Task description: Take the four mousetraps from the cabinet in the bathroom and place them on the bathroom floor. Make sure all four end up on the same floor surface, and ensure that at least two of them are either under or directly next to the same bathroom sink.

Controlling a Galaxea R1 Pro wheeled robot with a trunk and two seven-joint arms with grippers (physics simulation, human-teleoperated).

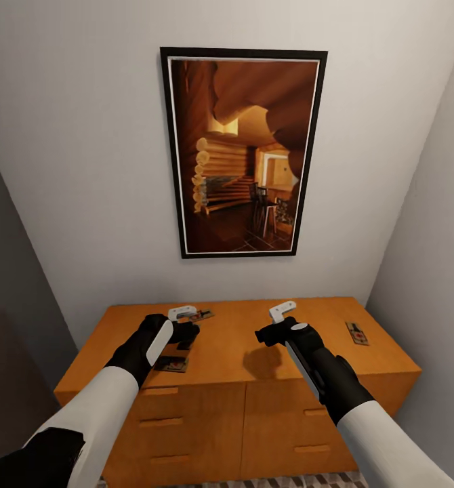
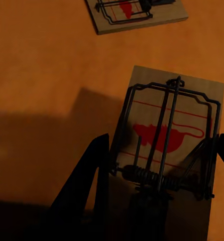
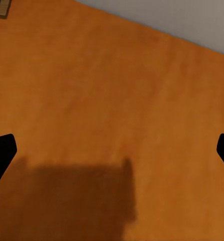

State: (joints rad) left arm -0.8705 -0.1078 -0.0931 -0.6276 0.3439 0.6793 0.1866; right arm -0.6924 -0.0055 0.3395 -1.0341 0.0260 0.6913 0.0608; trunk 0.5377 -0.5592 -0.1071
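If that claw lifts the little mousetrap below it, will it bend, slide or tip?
The mousetrap looks like a flat, stiff board, so it probably won't bend. Lying flat on the smooth cabinet top, it may slide if nudged. Being thin, it seems light and unlikely to tip.

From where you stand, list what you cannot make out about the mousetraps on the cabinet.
- Fourth mousetrap: three show on the cabinet top.
- Near trap: head view, partly hidden by the left tool.
- Far trap: left wrist view, cut off by the edge.
- Right trap: head view, too small for spring detail.
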